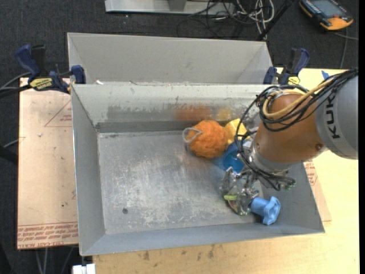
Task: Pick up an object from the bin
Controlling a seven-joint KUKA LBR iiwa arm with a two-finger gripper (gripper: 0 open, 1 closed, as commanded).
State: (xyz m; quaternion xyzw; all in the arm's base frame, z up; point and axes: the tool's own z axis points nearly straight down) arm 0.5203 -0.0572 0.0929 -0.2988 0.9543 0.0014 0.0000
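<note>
Several small things crowd the right end of the bin [142,181]: your gripper [238,194] sits low by the front wall, with a pale blue plastic piece [267,209] just beside it on the arm's side and an orange fuzzy ball [205,138] farther back; whether it is clenched or released, you cannot tell.

The grey metal bin [142,181] has a scuffed floor, bare from 6 to 11 o'clock; an orange fuzzy ball [206,138] lies at 12 to 1 o'clock by the back wall, a yellow thing [235,129] just beside it (partly hidden); a blue thing [231,160] at 3 o'clock; a light-blue knobbed piece [267,209] at 4 o'clock.
</note>
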